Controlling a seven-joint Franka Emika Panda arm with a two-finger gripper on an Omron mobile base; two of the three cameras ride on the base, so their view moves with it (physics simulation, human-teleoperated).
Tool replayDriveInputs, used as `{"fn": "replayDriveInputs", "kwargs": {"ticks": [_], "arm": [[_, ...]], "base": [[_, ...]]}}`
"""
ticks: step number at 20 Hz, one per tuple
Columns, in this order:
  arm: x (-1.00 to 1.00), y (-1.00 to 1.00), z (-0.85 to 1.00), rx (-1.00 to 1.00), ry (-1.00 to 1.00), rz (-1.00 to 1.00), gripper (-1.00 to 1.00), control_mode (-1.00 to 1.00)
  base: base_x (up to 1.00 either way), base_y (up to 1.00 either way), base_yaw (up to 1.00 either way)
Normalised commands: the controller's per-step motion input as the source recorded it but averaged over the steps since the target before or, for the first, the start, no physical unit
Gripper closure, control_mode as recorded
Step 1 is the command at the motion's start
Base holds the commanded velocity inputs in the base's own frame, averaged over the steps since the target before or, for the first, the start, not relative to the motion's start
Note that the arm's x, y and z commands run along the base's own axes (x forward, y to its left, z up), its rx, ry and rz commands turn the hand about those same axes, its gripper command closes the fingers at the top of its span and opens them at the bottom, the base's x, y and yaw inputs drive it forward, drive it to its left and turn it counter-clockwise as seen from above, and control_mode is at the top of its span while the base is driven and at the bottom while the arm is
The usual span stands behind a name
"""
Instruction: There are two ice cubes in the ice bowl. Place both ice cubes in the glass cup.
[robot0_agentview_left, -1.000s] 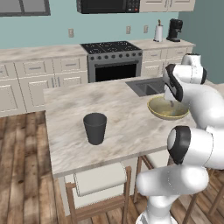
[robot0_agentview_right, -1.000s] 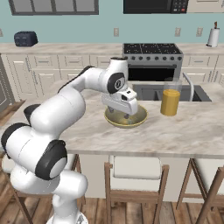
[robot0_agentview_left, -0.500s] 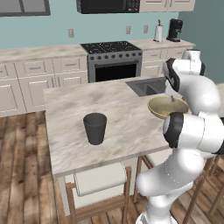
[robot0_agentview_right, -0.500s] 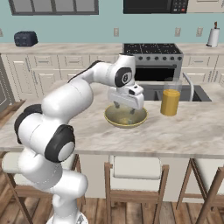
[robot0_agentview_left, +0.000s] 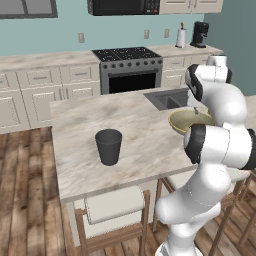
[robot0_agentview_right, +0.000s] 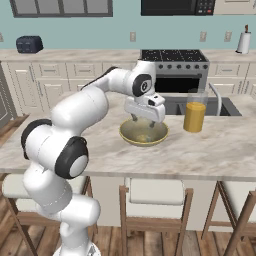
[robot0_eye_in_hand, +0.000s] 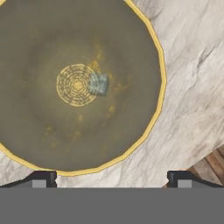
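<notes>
Hovering gripper (robot0_eye_in_hand: 109, 179), jaws wide open and empty, over ice bowl (robot0_eye_in_hand: 151, 118); first pickup step, next needs descent onto the pale ice cube (robot0_eye_in_hand: 98, 84) near centre.

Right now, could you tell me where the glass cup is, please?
The cup stands upright on the island's marble top in the right base view, just right of the bowl, near the sink.

One ice bowl (robot0_eye_in_hand: 131, 39), one visible ice cube (robot0_eye_in_hand: 99, 84), one glass cup (robot0_agentview_left: 108, 146).
</notes>
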Motion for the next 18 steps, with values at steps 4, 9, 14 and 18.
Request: {"fn": "replayDriveInputs", "kwargs": {"ticks": [4,9,14,18], "arm": [[0.47,-0.08,-0.06,0.0,0.0,0.0,-1.0,-1.0],[0.39,-0.01,-0.3,0.01,0.06,0.0,-1.0,-1.0],[0.42,0.0,-0.49,0.0,0.1,0.0,-1.0,-1.0],[0.31,-0.14,-0.25,0.0,0.01,0.0,-1.0,-1.0]], "base": [[0.0,0.0,0.0],[0.0,0.0,0.0],[0.0,0.0,0.0],[0.0,0.0,0.0]]}}
